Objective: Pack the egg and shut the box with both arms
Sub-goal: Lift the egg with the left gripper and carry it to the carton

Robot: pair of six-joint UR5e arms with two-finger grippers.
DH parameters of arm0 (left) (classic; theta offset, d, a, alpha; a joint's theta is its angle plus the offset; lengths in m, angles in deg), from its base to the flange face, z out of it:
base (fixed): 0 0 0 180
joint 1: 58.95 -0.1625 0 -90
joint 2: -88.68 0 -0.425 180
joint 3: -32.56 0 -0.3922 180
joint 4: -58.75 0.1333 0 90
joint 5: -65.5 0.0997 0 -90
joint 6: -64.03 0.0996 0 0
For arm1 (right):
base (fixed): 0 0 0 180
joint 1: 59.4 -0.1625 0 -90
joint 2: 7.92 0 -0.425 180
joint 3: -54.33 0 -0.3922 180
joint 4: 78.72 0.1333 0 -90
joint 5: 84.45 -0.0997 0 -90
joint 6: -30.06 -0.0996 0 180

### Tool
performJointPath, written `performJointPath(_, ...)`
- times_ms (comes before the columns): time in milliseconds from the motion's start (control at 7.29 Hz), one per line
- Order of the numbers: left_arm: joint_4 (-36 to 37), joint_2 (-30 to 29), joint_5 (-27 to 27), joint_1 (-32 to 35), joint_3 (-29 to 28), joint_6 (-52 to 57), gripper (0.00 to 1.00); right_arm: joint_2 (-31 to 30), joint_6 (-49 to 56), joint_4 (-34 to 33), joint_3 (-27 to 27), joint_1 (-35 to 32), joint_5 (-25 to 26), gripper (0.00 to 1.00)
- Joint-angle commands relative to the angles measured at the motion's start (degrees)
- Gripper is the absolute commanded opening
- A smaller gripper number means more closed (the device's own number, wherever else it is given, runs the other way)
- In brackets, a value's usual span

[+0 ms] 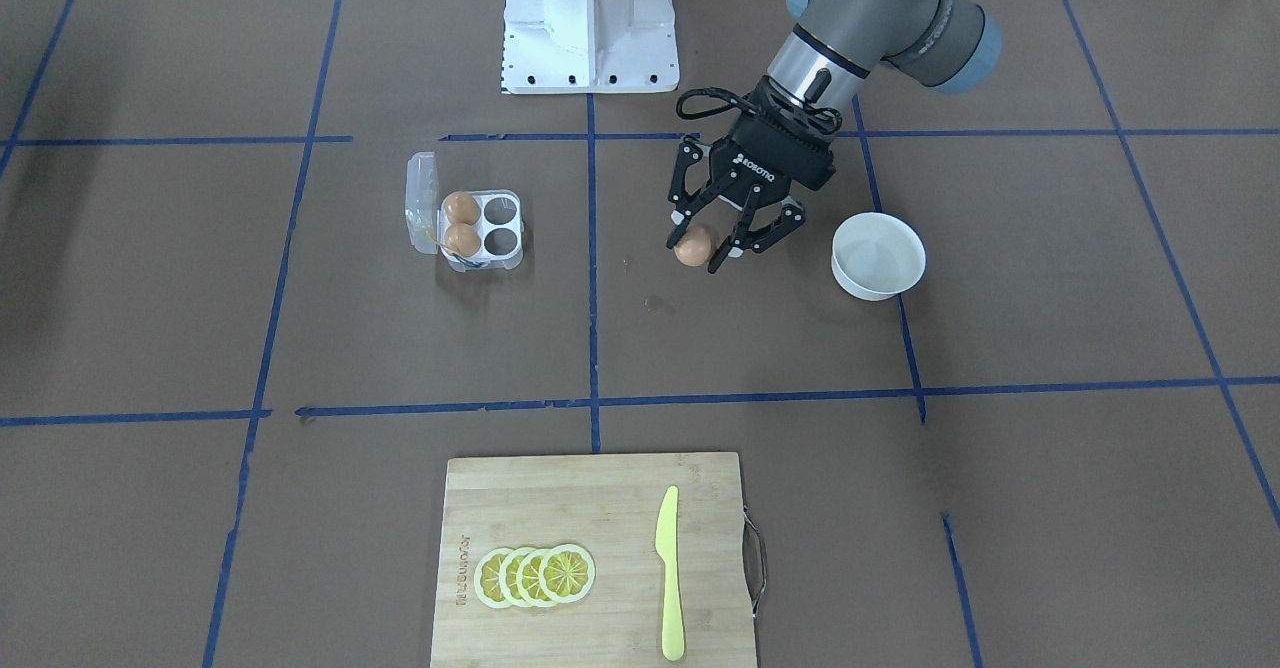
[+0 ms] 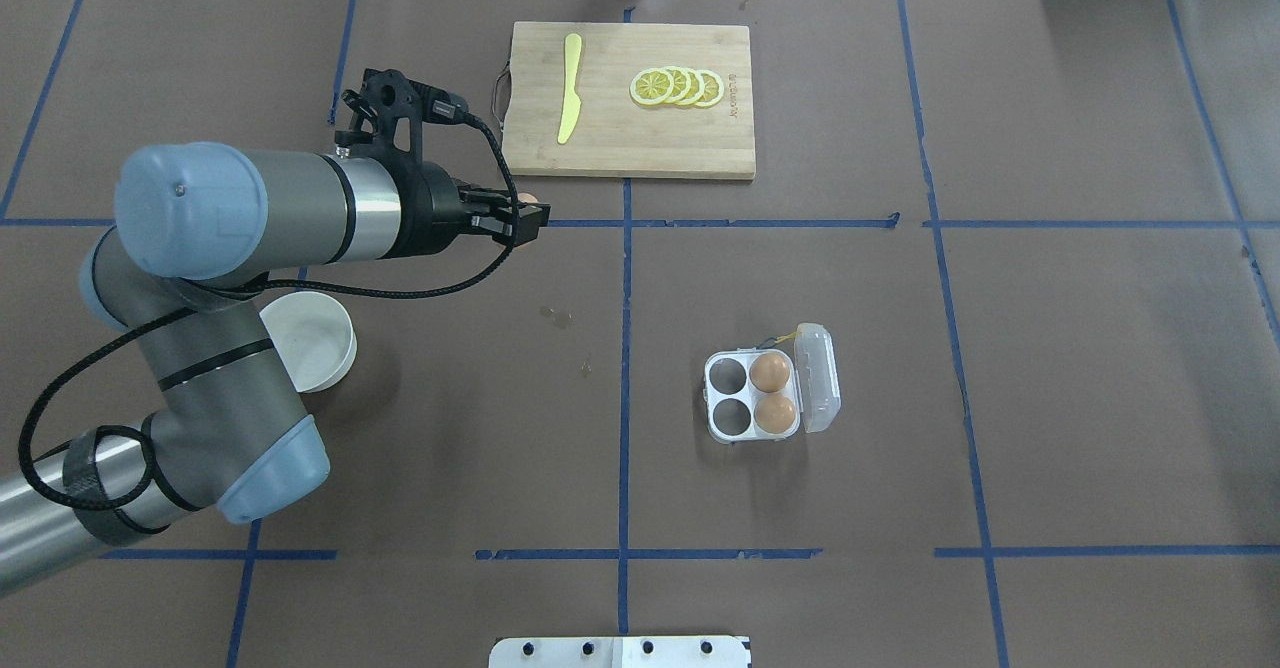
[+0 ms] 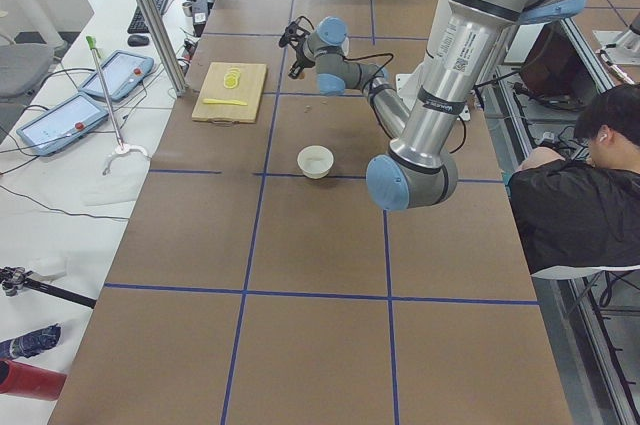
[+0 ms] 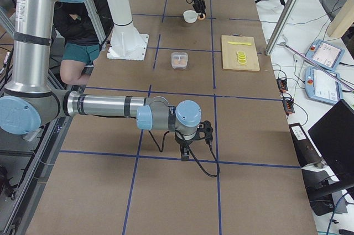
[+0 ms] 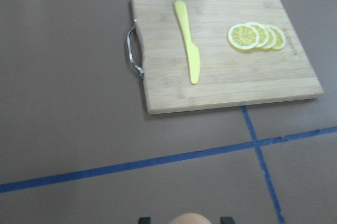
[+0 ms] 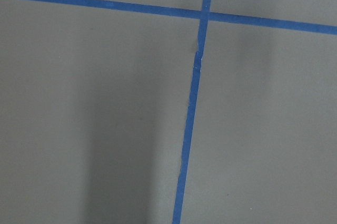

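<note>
My left gripper (image 1: pixel 697 252) is shut on a brown egg (image 1: pixel 691 247) and holds it above the table, between the white bowl (image 1: pixel 878 255) and the box. The egg's top shows at the bottom edge of the left wrist view (image 5: pixel 188 218). The white egg box (image 1: pixel 483 231) stands open with its clear lid (image 1: pixel 421 200) folded back. Two brown eggs (image 2: pixel 770 372) fill the cups beside the lid; the other two cups are bare. My right gripper (image 4: pixel 185 149) shows only in the exterior right view, near the table, and it is open.
A wooden cutting board (image 1: pixel 590 508) lies at the edge across from the seated person with lemon slices (image 1: pixel 535 575) and a yellow knife (image 1: pixel 668 573). The white pedestal (image 1: pixel 590 18) stands at the robot's side. Blue tape lines cross the brown table.
</note>
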Motion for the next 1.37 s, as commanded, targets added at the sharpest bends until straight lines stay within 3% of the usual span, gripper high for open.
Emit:
performJointPath(0,-13.2,-0.9,0.0,-3.1,-4.7,4.9,0.0,0.1,0.0,0.0,0.0,0.0,0.0,1.0)
performJointPath(137,-16.1,-2.4,1.0,-4.5,-4.9,4.9,0.0,0.1,0.0,0.0,0.0,0.0,0.0,1.0)
performJointPath(412,-20.4,-5.5,12.8,-13.9,-6.6,4.9,0.0,0.0,0.0,0.0,0.0,-0.1,0.0,1.0)
performJointPath(686,-23.2,-9.6,15.5,-15.4,-12.2,5.4,0.0,0.1,0.0,0.0,0.0,-0.1,0.1,1.0)
performJointPath(961,-27.3,-10.0,18.3,-17.9,-16.0,15.3,0.0,0.0,0.0,0.0,0.0,-0.1,0.0,1.0)
performJointPath(1235,-27.4,-10.3,20.9,-19.2,-19.0,17.8,0.0,0.0,0.0,0.0,0.0,-0.1,0.1,1.0)
